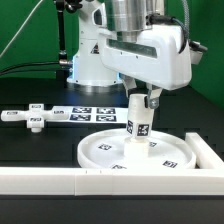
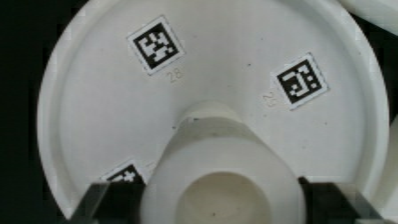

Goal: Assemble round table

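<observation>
Nearest my camera, the long white border wall (image 1: pixel 40 178) runs just in front of the disc (image 1: pixel 105 150), along the near edge of the black surface (image 1: pixel 30 145).

Reading from the exterior view's left:

- **(a)** The cross-shaped foot piece (image 1: pixel 32 119) lies flat, well apart from the disc and with nothing touching it.
- **(b)** The marker board (image 1: pixel 95 115) lies beyond the disc's far rim, between the foot piece and the disc.
- **(c)** The large rimmed disc rests on the surface, rim upward, close against the border wall.
- **(d)** The short post (image 1: pixel 139 125) stands upright at the disc's centre, its base on the disc.
- **(e)** My tool (image 1: pixel 141 103) comes down from above the disc and is closed on the post's upper part.

In the wrist view the disc (image 2: pixel 107 110) fills the frame. The post (image 2: pixel 222 185) is seen end-on, with the dark fingers (image 2: pixel 331 196) flanking it on either side.

Progress, as I judge it: the post is placed on the disc, though I cannot tell whether it is fully seated or fastened. Fitting the foot piece onto the post's free end remains, so the assembly is roughly midway.
</observation>
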